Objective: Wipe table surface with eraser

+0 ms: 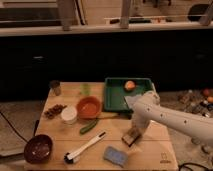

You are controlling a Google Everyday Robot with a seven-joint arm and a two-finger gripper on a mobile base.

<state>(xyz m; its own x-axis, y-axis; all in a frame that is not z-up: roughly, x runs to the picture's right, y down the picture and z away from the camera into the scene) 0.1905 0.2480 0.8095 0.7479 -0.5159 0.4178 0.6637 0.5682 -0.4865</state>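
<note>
The pale wooden table surface [110, 135] fills the middle of the camera view, with a small dark logo mark [163, 161] at its front right corner. The tan-brown eraser [130, 138] lies on the table right of centre, under the tip of my arm. My gripper [134, 131] reaches down from the white arm [165, 117] on the right and sits on the eraser's top. The blue sponge [115, 155] lies near the front edge, left of the eraser.
A green tray [112, 97] with an orange ball [130, 85] stands at the back right. An orange bowl [89, 106], white cup [68, 115], green cucumber [89, 126], black-and-white brush [84, 148], dark red bowl [39, 148], small dark cup [55, 87] and nuts [54, 110] lie to the left.
</note>
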